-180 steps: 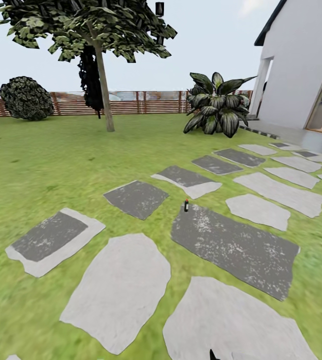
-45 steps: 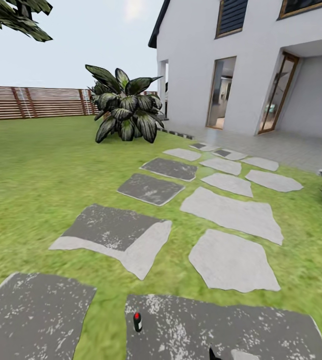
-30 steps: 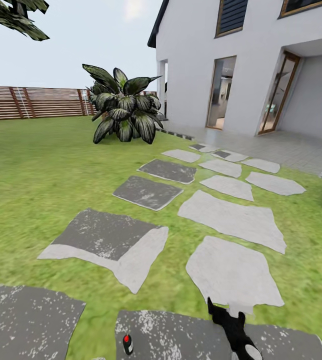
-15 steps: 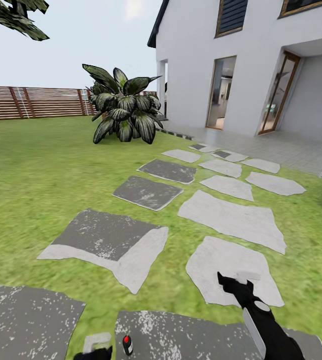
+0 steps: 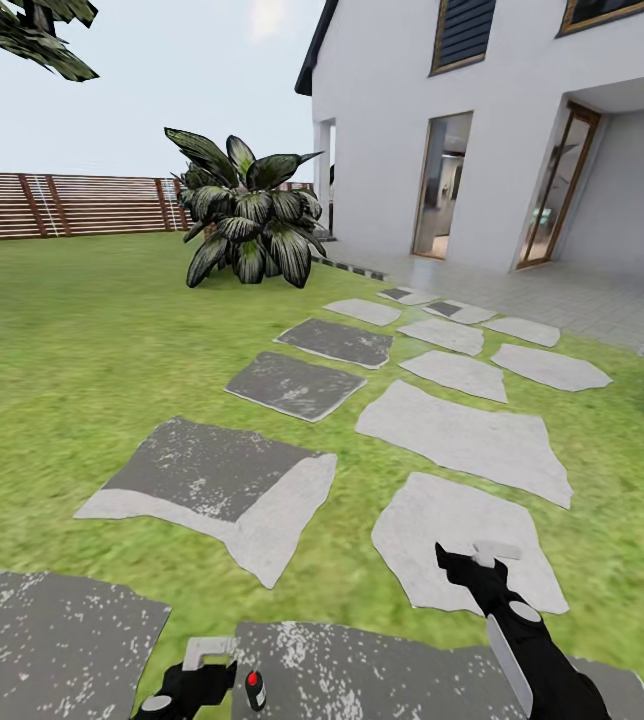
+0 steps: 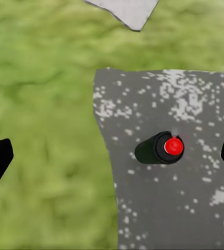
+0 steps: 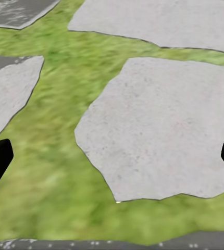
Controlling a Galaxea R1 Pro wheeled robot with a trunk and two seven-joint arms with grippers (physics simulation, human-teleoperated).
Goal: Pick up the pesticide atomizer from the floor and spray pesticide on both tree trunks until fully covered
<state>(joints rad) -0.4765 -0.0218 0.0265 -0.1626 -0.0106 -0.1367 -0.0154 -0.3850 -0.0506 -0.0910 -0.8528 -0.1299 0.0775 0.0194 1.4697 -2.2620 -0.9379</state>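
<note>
Spray bottle on a stone
The pesticide atomizer (image 5: 254,689) stands at the bottom, beside the left gripper (image 5: 205,668); both jaws wide.

The pesticide atomizer (image 5: 254,690) stands on a dark speckled paving stone (image 5: 382,670) set in lawn (image 5: 82,340).

The right arm (image 5: 532,650) is glossy black with a pale grey panel along it. Its gripper (image 5: 472,556) has black fingertips. The left gripper (image 5: 207,665) is black with a pale grey, angular bracket.
</note>
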